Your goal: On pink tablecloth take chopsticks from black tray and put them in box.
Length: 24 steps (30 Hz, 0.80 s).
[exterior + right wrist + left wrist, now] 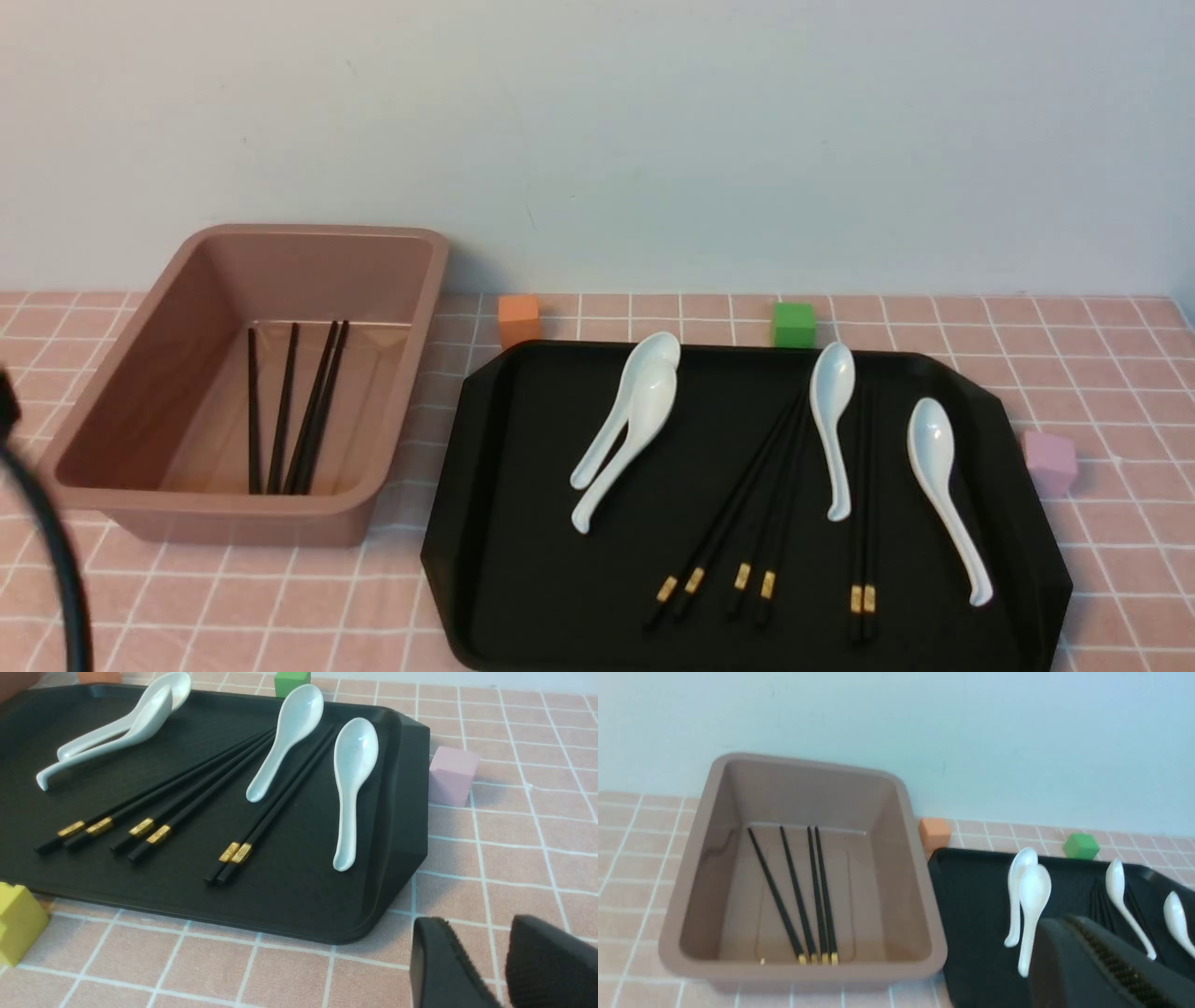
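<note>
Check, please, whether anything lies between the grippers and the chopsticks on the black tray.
Nothing covers the chopsticks at their gold-banded ends; one white spoon lies between the four and the right pair, crowding both.

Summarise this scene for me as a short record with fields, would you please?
box: four chopsticks inside
black tray: six chopsticks, four white spoons
pink tablecloth: orange cube, green cube, pink cube, yellow cube
right gripper: jaws apart, empty
left gripper: jaws shut, empty
</note>
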### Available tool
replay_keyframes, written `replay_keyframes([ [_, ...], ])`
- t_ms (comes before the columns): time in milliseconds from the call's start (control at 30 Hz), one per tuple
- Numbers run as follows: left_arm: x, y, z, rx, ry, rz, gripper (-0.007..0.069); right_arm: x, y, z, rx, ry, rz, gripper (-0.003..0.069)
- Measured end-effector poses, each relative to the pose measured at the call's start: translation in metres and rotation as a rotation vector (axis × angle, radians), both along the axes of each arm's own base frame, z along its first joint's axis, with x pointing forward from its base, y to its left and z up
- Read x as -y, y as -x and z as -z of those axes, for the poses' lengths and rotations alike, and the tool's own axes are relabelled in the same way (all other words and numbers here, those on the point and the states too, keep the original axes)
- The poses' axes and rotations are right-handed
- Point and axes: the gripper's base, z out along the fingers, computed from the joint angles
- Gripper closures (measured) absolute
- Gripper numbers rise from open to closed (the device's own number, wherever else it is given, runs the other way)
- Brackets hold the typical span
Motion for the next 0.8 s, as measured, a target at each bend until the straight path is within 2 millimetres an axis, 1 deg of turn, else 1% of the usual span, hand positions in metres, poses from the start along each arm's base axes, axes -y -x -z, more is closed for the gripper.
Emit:
replay_keyframes([
  [33,-0.001,0.005,0.008,0.011,0.004,-0.002,0.0638,0.0,0.0,0.0,0.0,0.0,0.0,0.0419],
  [67,-0.002,0.009,0.023,0.006,0.008,-0.006,0.0638,0.0,0.0,0.0,0.0,0.0,0.0,0.0419],
  [100,-0.002,0.011,0.033,-0.001,0.012,-0.008,0.0638,0.0,0.0,0.0,0.0,0.0,0.0,0.0419],
  [233,-0.001,0.013,0.061,-0.059,0.051,-0.005,0.0638,0.0,0.0,0.0,0.0,0.0,0.0,0.0419],
  [267,0.0,0.013,0.066,-0.076,0.058,-0.004,0.0638,0.0,0.0,0.0,0.0,0.0,0.0,0.0419],
  [300,0.0,0.013,0.067,-0.08,0.059,-0.004,0.0638,0.0,0.0,0.0,0.0,0.0,0.0,0.0419],
  [333,0.0,0.013,0.076,-0.105,0.064,-0.004,0.0638,0.0,0.0,0.0,0.0,0.0,0.0,0.0419],
  [533,0.001,0.014,0.098,-0.192,0.059,0.002,0.0638,0.0,0.0,0.0,0.0,0.0,0.0,0.0419],
  [667,0.002,0.015,0.102,-0.229,0.053,0.012,0.0638,0.0,0.0,0.0,0.0,0.0,0.0,0.0419],
  [800,0.0,0.015,0.105,-0.224,0.019,0.006,0.0638,0.0,0.0,0.0,0.0,0.0,0.0,0.0419],
])
